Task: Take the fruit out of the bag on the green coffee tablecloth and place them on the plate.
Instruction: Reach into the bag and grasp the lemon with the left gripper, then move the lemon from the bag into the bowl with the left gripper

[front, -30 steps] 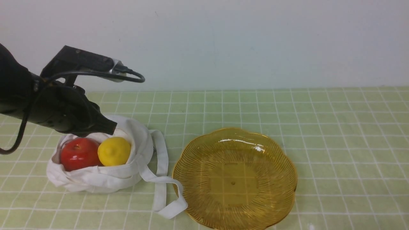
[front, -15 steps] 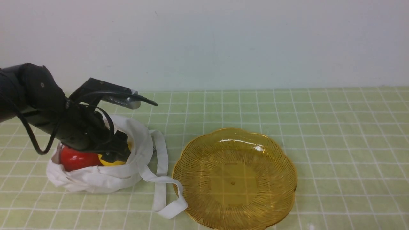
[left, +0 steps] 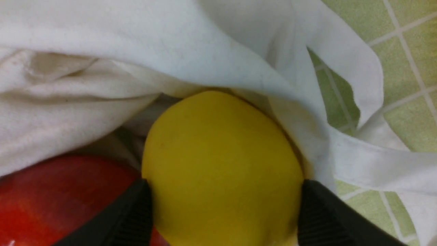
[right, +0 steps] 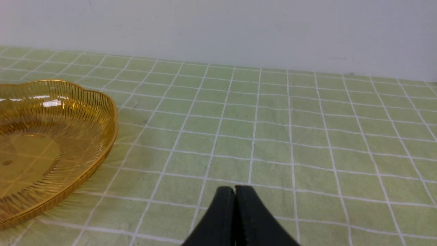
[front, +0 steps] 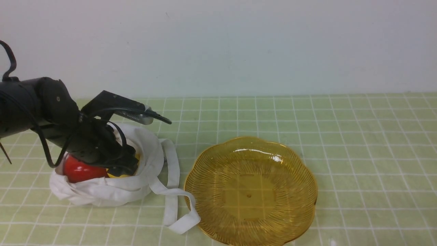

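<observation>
Pale green coffee tablecloth (front: 341,136) with thin white grid lines covers the whole work surface up to a plain white wall (front: 239,44). The white bag (front: 112,193) sits slumped open at the left, one long strap (front: 170,201) trailing over the cloth to just beside the amber plate (front: 251,191). The plate lies to the bag's right and holds nothing.

Both fruits are inside the bag. The red apple (front: 76,169) is on the left and the yellow lemon (left: 222,171) on the right, the two touching or very nearly so. The left arm (front: 41,112) reaches down into the bag's mouth and hides most of the lemon in the front view.

From the left wrist view, the lemon sits squarely between the left jaws, which are grasping it. One black finger (left: 133,218) lies against the flank next to the apple, and the other against the opposite flank, close to the bag's wall. The lemon looks nearly round. It narrows a little towards the far end, so its long axis seems to run along the fingers' reach rather than across them. Which end bears the stem I cannot tell. A fold of bag cloth lies just beyond that far end.

The right jaws are clenched tight on nothing, above bare cloth to the right of the plate.
</observation>
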{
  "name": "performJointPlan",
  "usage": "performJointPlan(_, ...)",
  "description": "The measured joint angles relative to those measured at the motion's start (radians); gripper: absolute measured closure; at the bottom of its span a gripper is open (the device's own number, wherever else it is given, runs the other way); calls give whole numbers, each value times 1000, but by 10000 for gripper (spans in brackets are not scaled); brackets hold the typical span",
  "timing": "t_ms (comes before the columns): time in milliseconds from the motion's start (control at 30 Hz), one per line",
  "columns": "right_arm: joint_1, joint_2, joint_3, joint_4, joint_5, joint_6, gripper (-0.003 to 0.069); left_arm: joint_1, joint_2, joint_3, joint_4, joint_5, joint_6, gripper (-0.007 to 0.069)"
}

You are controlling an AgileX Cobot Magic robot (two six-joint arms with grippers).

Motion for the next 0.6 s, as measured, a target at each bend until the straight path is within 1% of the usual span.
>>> performJointPlan(200,0,0,0,0,0,8,673,0,-23,-3,0,21,-2,139)
performJointPlan(367,0,0,0,0,0,11,673,0,-121,-7,-12,27,-10,139)
performJointPlan(600,0,0,0,0,0,11,673,-3,-253,-7,-91,64,-10,139)
